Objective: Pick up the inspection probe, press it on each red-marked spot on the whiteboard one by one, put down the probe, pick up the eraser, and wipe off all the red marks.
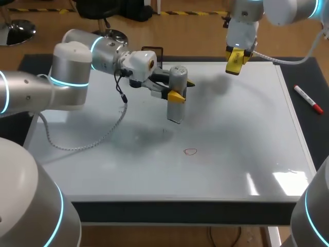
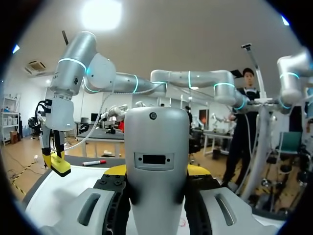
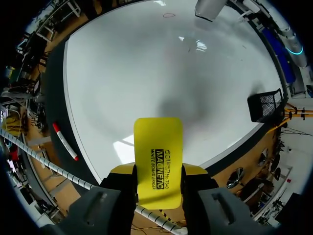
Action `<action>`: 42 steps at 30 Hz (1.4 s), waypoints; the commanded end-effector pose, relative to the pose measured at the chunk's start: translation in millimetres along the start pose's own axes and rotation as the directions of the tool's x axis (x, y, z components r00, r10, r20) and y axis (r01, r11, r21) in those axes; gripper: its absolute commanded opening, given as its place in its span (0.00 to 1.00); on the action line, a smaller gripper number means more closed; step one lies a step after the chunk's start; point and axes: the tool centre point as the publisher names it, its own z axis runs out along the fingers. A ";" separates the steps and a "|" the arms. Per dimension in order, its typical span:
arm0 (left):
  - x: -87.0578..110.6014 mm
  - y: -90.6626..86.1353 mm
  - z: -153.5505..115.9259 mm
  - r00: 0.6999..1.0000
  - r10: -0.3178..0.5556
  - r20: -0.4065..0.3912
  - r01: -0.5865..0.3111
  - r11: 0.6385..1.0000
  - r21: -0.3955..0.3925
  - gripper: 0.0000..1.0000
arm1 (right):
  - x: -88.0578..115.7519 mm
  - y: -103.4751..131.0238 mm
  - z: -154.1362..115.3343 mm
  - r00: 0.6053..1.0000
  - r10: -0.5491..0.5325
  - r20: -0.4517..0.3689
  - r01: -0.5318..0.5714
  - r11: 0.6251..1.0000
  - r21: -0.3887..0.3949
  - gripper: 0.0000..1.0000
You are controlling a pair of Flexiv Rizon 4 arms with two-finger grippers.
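The grey cylindrical probe stands upright with my left gripper shut on its upper part. Its lower end is well above the whiteboard, beyond and left of a small red ring mark. In the left wrist view the probe fills the space between the yellow-tipped fingers. My right gripper hangs above the board's far right edge, shut on the yellow eraser. The eraser sticks out ahead of the right fingers, with the red mark far across the board.
A red-capped marker lies on the dark table right of the board; it also shows as the marker in the right wrist view. A black mesh basket stands behind the board's far edge.
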 end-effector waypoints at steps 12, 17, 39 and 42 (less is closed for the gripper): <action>14.0 4.8 16.4 0.999 0.011 -0.041 -0.011 1.000 0.006 0.00 | 0.3 -0.4 -1.0 1.000 -0.002 -0.003 0.002 1.000 0.002 0.00; 22.8 7.7 31.4 0.997 0.027 -0.073 -0.025 0.999 0.022 0.00 | 0.3 -0.4 -1.0 1.000 -0.002 -0.003 0.002 1.000 0.002 0.00; 43.5 35.8 73.5 0.988 0.016 -0.153 -0.005 0.998 0.070 0.00 | 0.3 -0.4 -1.0 1.000 -0.002 -0.003 0.002 1.000 0.002 0.00; 45.0 43.1 73.7 0.988 0.008 -0.153 0.004 0.997 0.080 0.00 | 0.3 -0.4 -1.0 1.000 -0.002 -0.003 0.002 1.000 0.002 0.00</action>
